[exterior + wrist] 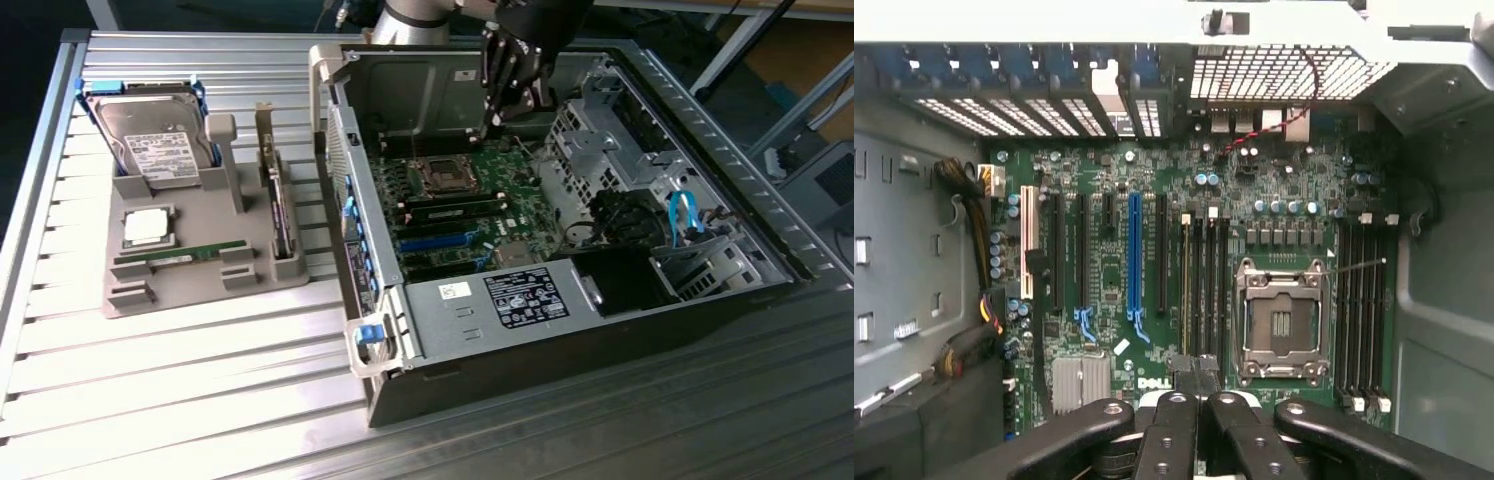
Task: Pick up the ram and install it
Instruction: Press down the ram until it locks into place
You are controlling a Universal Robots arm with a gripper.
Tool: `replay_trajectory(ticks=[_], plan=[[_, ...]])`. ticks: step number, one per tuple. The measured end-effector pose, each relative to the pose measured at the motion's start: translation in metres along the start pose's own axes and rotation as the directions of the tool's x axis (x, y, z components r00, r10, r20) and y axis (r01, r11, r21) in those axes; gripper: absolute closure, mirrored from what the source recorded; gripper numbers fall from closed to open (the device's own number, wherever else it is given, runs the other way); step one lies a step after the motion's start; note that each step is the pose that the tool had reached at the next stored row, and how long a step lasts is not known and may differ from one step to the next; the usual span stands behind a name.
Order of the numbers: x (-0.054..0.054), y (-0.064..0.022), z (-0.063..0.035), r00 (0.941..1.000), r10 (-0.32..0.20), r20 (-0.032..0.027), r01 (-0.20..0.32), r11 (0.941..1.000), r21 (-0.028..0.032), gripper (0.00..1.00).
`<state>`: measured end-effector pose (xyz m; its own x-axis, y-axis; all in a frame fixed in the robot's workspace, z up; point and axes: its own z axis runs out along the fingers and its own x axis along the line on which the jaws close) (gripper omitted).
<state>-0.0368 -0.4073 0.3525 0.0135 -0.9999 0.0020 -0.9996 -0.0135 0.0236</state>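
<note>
Centrally in the upper part of the exterior view, the black end effector (497, 122) hangs inside the open dark-grey computer case (694, 310), just above the green motherboard (467, 215) and beside its square silver processor socket (442, 177). Its fingers are drawn fully together and grip nothing visible. The ram (180, 255), a long, thin green circuit-board stick, lies flat in a slot of the grey moulded parts tray (200, 290) at the left of the exterior view, well apart from the end effector and outside the case. On the same tray sit a silver hard drive (154, 145) toward the upper left, a square silver processor chip (147, 226) just above the ram, and an upright dark expansion card (278, 215). Tray and case rest on a ribbed metal tabletop (174, 390). From the wrist, the closed fingers (1172, 440) hover over the long black memory slots (1204, 285) beside the socket (1282, 320).
</note>
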Motion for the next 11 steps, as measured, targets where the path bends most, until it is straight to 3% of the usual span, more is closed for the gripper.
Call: replay_trajectory(ticks=[4, 11], plan=[[0.0001, -0.0041, -0.0001, 1.0000, 0.000, 0.0000, 0.000, 1.0000, -0.0001, 0.90], [0.0000, -0.0041, -0.0023, 1.0000, 0.000, -0.0002, 0.000, 1.0000, -0.0002, 0.90]])
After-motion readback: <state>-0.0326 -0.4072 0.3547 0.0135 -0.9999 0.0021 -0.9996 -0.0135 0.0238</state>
